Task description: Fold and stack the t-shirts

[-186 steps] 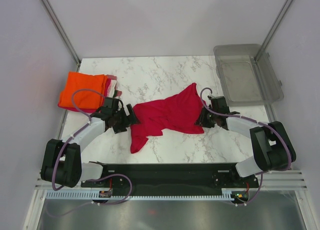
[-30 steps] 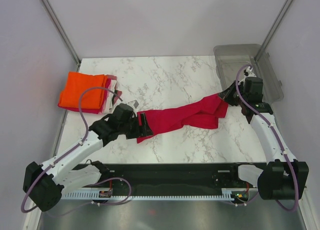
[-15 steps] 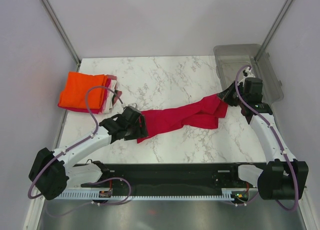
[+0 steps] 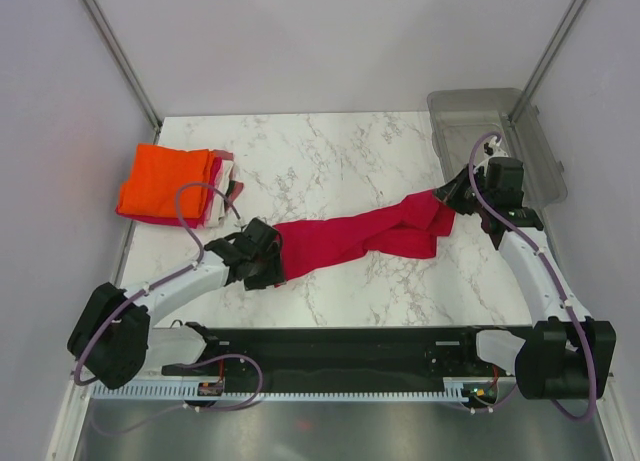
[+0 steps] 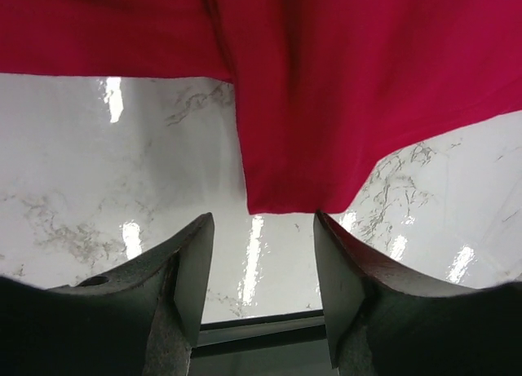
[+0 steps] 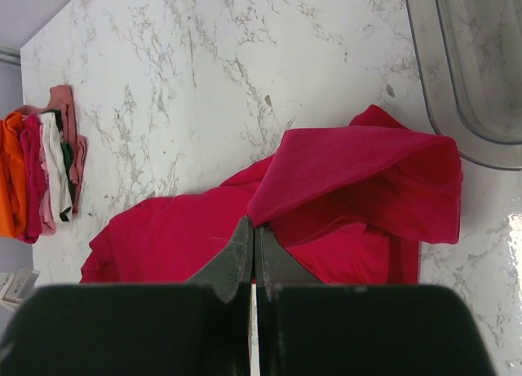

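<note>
The crimson red t-shirt (image 4: 360, 233) lies stretched in a long band across the middle of the table. My right gripper (image 4: 452, 195) is shut on a fold at its right end (image 6: 342, 160) and holds that end raised. My left gripper (image 4: 272, 263) is closing at the shirt's left end; in the left wrist view the shirt's edge (image 5: 310, 115) hangs just beyond the open fingers (image 5: 194, 270), not between them. The bright orange t-shirt (image 4: 162, 183) tops a folded stack at the far left, with pink, white and dark red edges (image 6: 50, 168) showing.
A clear grey plastic bin (image 4: 495, 146) sits at the table's back right corner, just behind my right gripper. The white marble table (image 4: 330, 151) has a black rail along its near edge (image 4: 340, 343). Metal frame posts stand at both back corners.
My left gripper has begun to close at the shirt's left end. The right gripper has raised its end and moved it toward the bin.
</note>
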`<control>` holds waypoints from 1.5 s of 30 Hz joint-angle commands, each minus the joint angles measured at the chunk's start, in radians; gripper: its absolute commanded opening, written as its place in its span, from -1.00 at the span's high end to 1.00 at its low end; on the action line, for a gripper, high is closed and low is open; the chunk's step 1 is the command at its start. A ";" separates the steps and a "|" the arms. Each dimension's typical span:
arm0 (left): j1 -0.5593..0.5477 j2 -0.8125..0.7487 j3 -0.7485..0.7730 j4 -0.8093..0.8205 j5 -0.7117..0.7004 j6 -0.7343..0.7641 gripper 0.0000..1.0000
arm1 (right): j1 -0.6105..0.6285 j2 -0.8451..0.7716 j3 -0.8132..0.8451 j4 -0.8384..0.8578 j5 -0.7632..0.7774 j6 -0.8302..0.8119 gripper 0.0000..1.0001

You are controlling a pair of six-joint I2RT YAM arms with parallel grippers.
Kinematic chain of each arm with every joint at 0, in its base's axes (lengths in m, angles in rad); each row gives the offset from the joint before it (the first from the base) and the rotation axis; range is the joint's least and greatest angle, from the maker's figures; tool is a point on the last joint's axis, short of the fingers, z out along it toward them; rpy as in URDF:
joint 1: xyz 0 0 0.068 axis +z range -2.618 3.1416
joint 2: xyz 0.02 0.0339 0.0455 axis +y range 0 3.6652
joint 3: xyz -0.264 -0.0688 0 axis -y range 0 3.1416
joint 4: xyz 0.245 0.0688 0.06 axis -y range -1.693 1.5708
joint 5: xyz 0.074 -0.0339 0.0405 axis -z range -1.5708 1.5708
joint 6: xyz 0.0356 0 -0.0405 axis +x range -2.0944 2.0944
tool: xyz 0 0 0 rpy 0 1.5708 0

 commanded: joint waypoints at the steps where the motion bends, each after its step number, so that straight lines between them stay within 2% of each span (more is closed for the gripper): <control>1: 0.003 0.037 0.005 0.089 0.054 0.004 -0.18 | 0.000 0.002 -0.004 0.040 -0.016 -0.006 1.00; 9: 0.003 0.175 0.030 0.120 0.076 0.023 -0.03 | 0.000 0.002 -0.007 0.042 -0.019 -0.005 1.00; 15: 0.003 0.214 0.019 0.121 0.032 0.014 0.03 | -0.001 -0.002 -0.012 0.043 -0.029 -0.003 1.00; 18: 0.003 0.215 0.016 0.126 0.015 0.015 0.35 | -0.001 -0.006 -0.017 0.045 -0.032 -0.001 1.00; 19: 0.003 0.214 0.016 0.129 0.009 0.017 0.73 | 0.000 -0.006 -0.017 0.045 -0.035 -0.003 1.00; 20: 0.004 0.212 0.014 0.131 0.002 0.014 0.95 | -0.001 -0.006 -0.017 0.043 -0.038 -0.001 1.00; 26: 0.043 0.163 0.019 0.135 0.007 0.021 0.96 | -0.001 -0.019 -0.023 0.043 -0.042 -0.011 1.00; 34: 0.203 -0.015 0.037 0.138 0.109 0.049 0.96 | 0.000 0.034 -0.007 0.061 -0.064 0.002 1.00; 39: 0.381 0.022 0.146 0.135 0.257 0.095 0.96 | 0.007 0.106 0.086 0.085 -0.090 0.057 1.00; 43: 0.420 0.051 0.292 0.085 0.268 0.124 0.96 | 0.017 0.186 0.232 0.052 -0.101 0.069 1.00; 44: 0.425 0.054 0.371 0.047 0.266 0.127 0.96 | 0.017 0.198 0.270 0.040 -0.102 0.069 1.00; 45: 0.434 0.059 0.413 0.028 0.268 0.132 0.96 | 0.043 0.211 0.355 0.007 -0.104 0.069 1.00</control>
